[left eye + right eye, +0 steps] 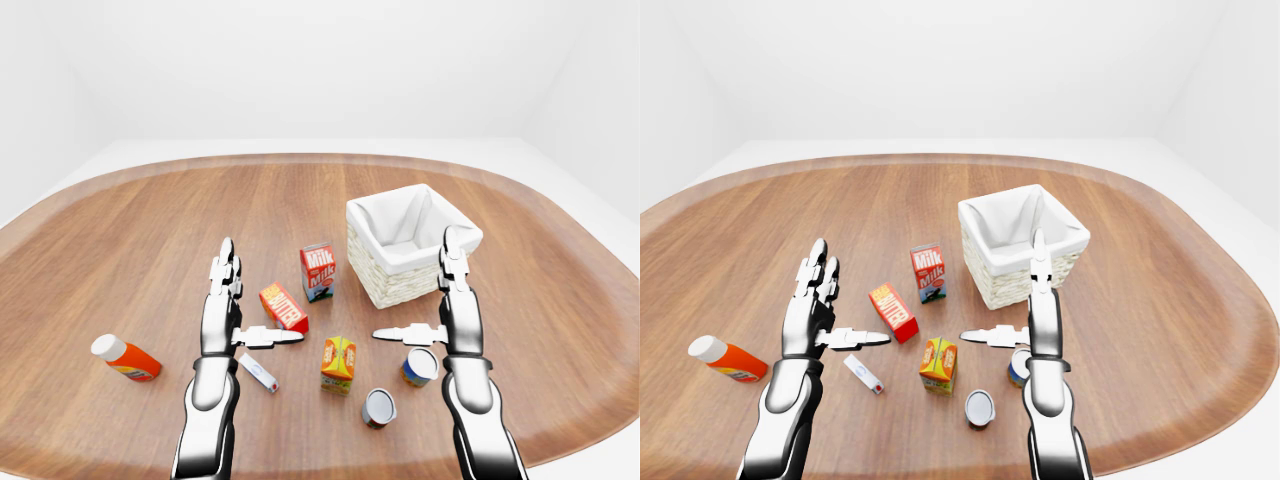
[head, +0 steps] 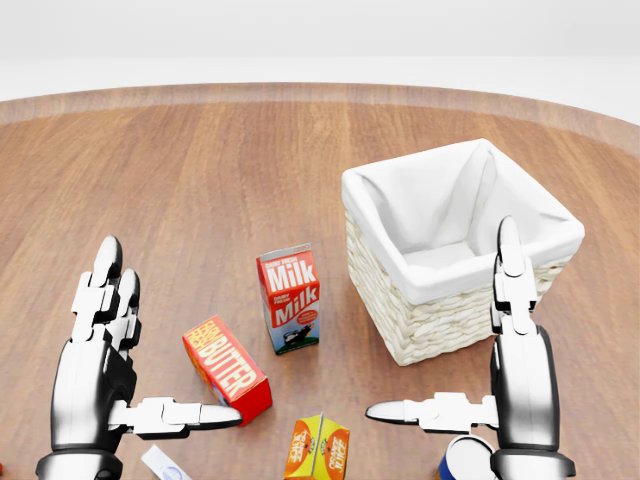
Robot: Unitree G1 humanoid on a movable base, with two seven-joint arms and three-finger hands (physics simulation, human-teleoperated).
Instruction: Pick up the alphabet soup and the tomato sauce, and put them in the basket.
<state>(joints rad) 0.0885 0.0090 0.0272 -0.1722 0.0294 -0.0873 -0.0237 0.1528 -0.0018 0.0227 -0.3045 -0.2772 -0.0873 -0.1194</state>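
A can with a blue and orange label [image 1: 420,367] stands just under my right hand [image 2: 440,320], which hovers open, fingers straight and thumb out to the left. A second can [image 1: 378,408] lies lower left of it with its lid toward me, showing a dark red side. I cannot read either label. The white-lined wicker basket [image 2: 430,320] sits upper right, just beyond my right fingertips [image 2: 510,240]. My left hand [image 2: 170,330] is open too, hanging above the table left of the butter box.
A milk carton [image 2: 290,300], a red butter box [image 2: 226,368] and an orange juice carton [image 2: 316,447] stand between my hands. A small white tube [image 1: 258,371] lies by my left thumb. An orange bottle [image 1: 125,358] lies far left. The table's rounded edge [image 1: 560,455] is near.
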